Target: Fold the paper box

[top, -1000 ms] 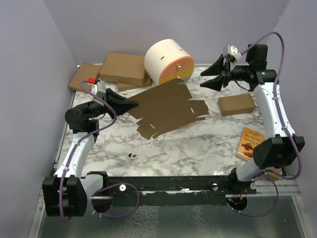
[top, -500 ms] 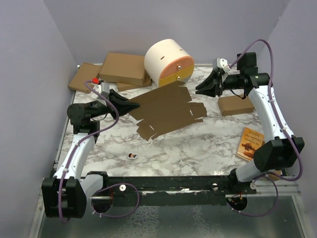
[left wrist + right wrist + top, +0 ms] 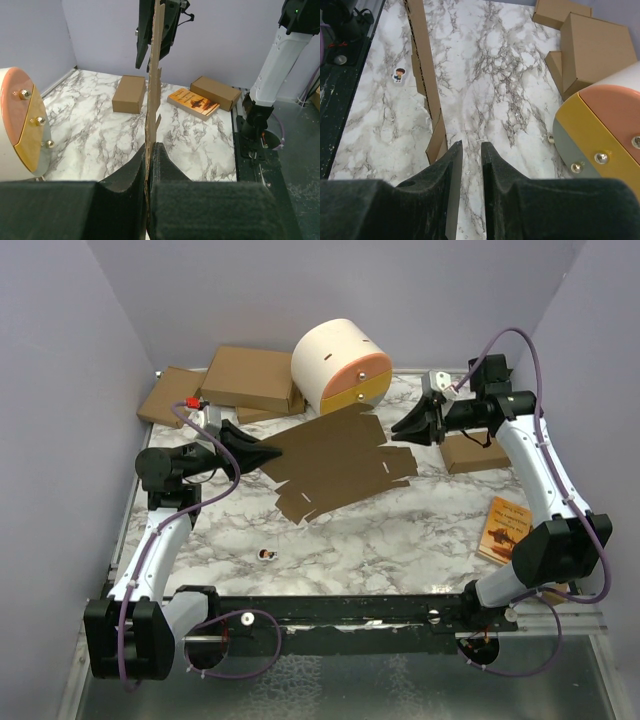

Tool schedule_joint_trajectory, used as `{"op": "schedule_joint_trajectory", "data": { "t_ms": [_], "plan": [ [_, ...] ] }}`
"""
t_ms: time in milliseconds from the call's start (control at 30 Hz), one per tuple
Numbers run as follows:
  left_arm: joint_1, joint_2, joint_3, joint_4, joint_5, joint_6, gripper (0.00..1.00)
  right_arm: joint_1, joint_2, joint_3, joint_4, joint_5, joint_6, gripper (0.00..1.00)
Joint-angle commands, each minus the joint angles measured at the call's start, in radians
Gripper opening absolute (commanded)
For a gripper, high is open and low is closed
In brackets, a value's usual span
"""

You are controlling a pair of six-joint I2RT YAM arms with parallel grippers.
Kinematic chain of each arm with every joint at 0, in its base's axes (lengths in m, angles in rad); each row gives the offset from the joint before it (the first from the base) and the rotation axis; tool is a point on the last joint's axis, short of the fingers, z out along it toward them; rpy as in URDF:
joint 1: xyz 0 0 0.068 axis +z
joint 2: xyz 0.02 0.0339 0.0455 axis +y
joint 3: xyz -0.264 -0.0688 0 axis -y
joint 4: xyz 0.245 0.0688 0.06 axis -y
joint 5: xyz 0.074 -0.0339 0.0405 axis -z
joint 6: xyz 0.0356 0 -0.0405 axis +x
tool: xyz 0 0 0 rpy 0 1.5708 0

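Note:
The paper box [image 3: 335, 460] is a flat brown cardboard die-cut sheet with flaps and slits, held up well above the table by its left edge. My left gripper [image 3: 270, 451] is shut on that left edge; in the left wrist view the sheet [image 3: 152, 90] stands edge-on between the closed fingers [image 3: 165, 165]. My right gripper [image 3: 402, 426] hovers just beyond the sheet's right flaps, its jaws a narrow gap apart and empty. In the right wrist view [image 3: 471, 145] the sheet's flaps [image 3: 426, 75] lie to the left of the fingertips.
A round white drawer unit [image 3: 342, 363] with orange and yellow fronts stands behind the sheet. Larger brown cartons [image 3: 250, 378] lie at the back left. A small brown carton [image 3: 478, 452] and a book [image 3: 505, 528] are on the right. A small sticker [image 3: 265, 555] lies in front.
My right gripper has moved left and down toward the sheet's right flaps and narrowed its jaws. The left gripper stayed practically still, still holding the sheet's edge.

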Motion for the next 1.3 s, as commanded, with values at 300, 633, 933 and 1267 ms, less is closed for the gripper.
{"op": "schedule_joint_trajectory", "data": {
  "t_ms": [300, 633, 933, 1267],
  "plan": [
    [-0.003, -0.02, 0.036, 0.016, 0.012, 0.014, 0.0, 0.034, -0.023, -0.001, -0.147, -0.042, -0.15, 0.28],
    [-0.005, -0.021, 0.037, 0.017, 0.018, 0.012, 0.0, 0.086, 0.006, -0.003, -0.137, -0.056, -0.126, 0.31],
    [-0.008, -0.028, 0.037, 0.036, 0.028, 0.002, 0.0, 0.118, 0.009, -0.031, -0.045, -0.055, -0.041, 0.34],
    [-0.008, 0.004, 0.028, 0.304, 0.035, -0.193, 0.0, 0.12, 0.019, -0.068, -0.016, -0.088, -0.041, 0.3]
  ]
}}
